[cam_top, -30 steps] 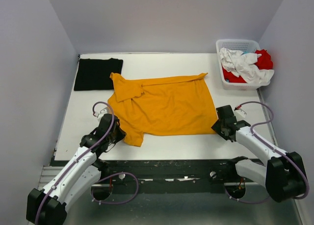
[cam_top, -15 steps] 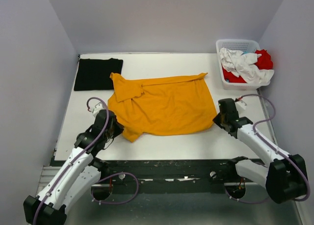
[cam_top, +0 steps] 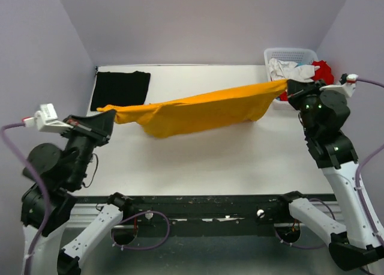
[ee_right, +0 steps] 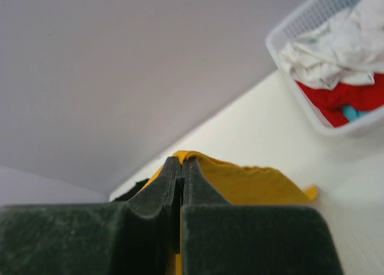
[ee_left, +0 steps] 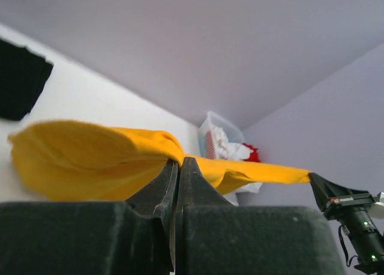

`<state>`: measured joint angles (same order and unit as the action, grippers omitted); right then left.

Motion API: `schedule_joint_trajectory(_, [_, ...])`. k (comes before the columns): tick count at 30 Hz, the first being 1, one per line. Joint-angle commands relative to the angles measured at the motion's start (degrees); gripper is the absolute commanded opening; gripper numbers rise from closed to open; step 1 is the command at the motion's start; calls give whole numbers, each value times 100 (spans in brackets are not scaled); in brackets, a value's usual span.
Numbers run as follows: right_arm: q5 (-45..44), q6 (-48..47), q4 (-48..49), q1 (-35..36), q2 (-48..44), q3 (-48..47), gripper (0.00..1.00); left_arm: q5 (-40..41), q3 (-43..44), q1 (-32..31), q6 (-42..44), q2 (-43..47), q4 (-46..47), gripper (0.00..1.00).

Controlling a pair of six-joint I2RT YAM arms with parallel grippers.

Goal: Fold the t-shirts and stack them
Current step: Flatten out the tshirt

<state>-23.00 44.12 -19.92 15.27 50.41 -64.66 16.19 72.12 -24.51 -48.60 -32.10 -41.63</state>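
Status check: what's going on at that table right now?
Left gripper, right gripper: shut on mustard-yellow cloth t-shirt. Shirt stretched between them above the white table. Folded black t-shirt far left, white lattice basket far right.

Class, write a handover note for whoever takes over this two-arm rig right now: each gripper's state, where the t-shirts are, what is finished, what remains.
Grippers: the left gripper is shut on one end of the mustard orange-yellow cloth t-shirt; the right gripper is shut on the other end.
Shirts: the mustard one hangs stretched between the arms over the white table. The black cloth t-shirt lies folded at the far left corner. The crumpled white t-shirt and red t-shirt sit in the white plastic lattice basket, far right.
Done: black shirt folded.
Left: fold and stack the mustard shirt, then the basket shirts.
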Motion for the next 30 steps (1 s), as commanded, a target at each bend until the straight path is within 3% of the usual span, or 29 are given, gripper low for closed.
schedule_joint_trajectory(1, [-121,-615,-66,-20,-277,-878,1,-420,1458,-34,921,-155,145,0])
schedule_joint_trajectory(9, [308,-1019,-913,-15,-751,-2373,1,-2309,3819,-29,1438,-745,-377,0])
schedule_joint_trajectory(17, [730,-1082,-1330,-11,-1203,-3051,1,-3087,4566,53,1511,-663,-264,0])
schedule_joint_trajectory(20, [570,-1080,-1372,-19,-1258,-3019,1,-3244,4473,147,1528,-797,-223,0])
schedule_joint_trajectory(25, [-360,-1098,-1367,-16,-1066,-2606,1,-2541,3891,166,1806,-1325,-114,0])
schedule_joint_trajectory(30, [-1646,-940,-1311,-16,-419,-1566,1,-436,3297,173,2070,-2611,-142,0])
